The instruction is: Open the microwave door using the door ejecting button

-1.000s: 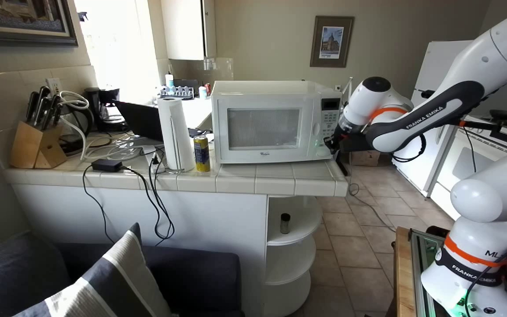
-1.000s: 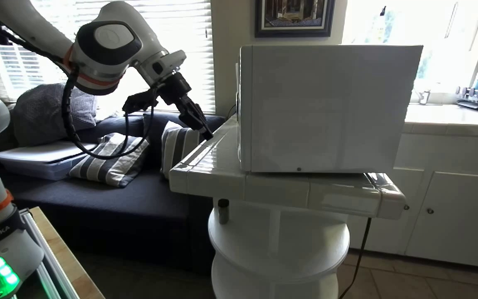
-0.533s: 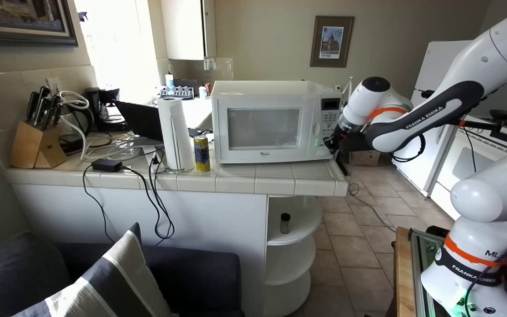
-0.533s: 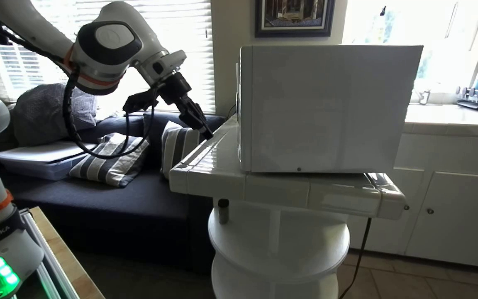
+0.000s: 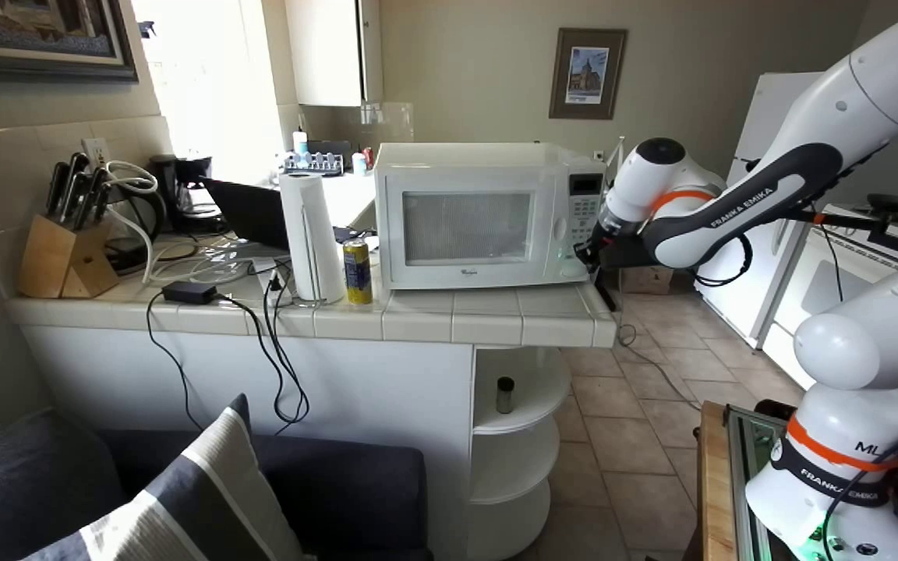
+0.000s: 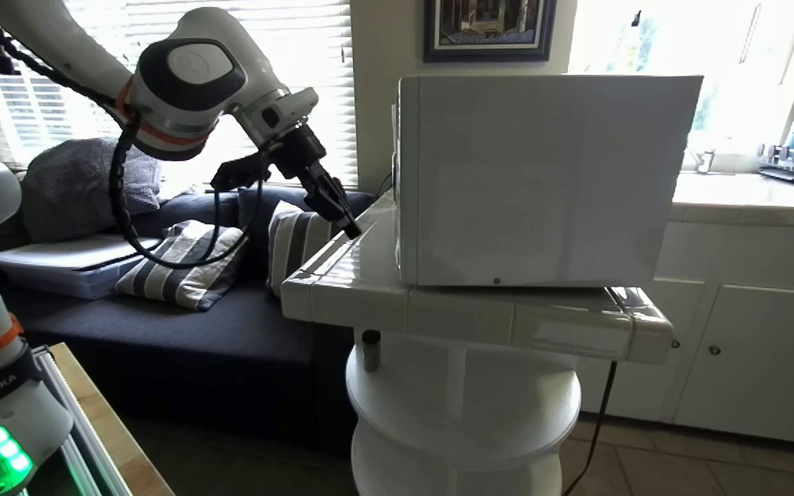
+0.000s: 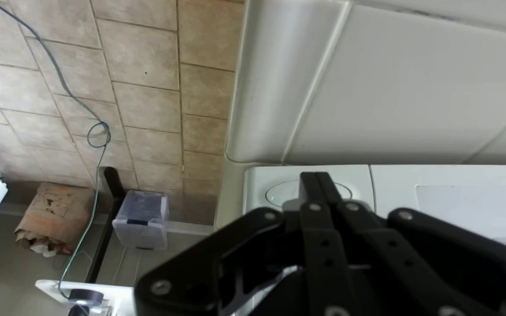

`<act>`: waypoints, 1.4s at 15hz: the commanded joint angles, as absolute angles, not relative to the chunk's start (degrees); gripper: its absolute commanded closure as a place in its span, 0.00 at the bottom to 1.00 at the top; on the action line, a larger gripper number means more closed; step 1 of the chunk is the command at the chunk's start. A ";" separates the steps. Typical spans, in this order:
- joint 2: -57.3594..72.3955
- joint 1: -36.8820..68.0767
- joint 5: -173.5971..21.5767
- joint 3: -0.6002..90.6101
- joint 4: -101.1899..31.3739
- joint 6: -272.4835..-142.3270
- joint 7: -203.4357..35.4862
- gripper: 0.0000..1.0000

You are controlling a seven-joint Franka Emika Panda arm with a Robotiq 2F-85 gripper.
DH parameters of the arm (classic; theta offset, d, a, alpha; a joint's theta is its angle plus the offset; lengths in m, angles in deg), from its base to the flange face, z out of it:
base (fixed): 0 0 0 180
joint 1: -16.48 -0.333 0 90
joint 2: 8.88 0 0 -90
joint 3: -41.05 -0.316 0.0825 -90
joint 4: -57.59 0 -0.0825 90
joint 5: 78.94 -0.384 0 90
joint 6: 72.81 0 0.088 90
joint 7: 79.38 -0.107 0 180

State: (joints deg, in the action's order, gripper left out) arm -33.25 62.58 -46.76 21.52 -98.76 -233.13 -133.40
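The white microwave (image 5: 464, 154) stands on the tiled counter. It shows from its side in an exterior view (image 6: 548, 179). Its door (image 5: 468, 276) is closed. The oval door button (image 7: 281, 193) sits low on the control strip, left of the door (image 7: 393, 193) in the wrist view, partly hidden behind my fingers. My gripper (image 7: 316, 175) is shut with its fingertips together and nothing between them. It points at the button. In an exterior view the gripper (image 6: 353, 231) is low in front of the microwave's front, with a gap between them.
The counter (image 5: 488, 304) lies under the microwave, with a can (image 5: 357, 273) and a paper towel roll (image 5: 312, 241) beside it. Rounded shelves (image 6: 466, 406) stand below the counter end. A sofa (image 6: 231, 358) is in front of the counter.
The arm has moved slightly, bringing the fingertips a little lower and closer to the microwave's front. The microwave and its door have not moved.
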 commanded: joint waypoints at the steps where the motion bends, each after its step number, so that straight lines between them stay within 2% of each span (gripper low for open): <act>1: -28.85 65.53 -44.48 19.72 -96.23 -234.10 -135.10 1.00; 13: -21.56 75.24 -29.65 14.16 -91.80 -237.87 -143.21 1.00; 21: -17.10 77.44 -19.78 13.08 -89.49 -238.40 -146.07 1.00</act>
State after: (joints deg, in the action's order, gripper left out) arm -19.87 76.19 -23.78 13.97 -90.69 -236.83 -144.01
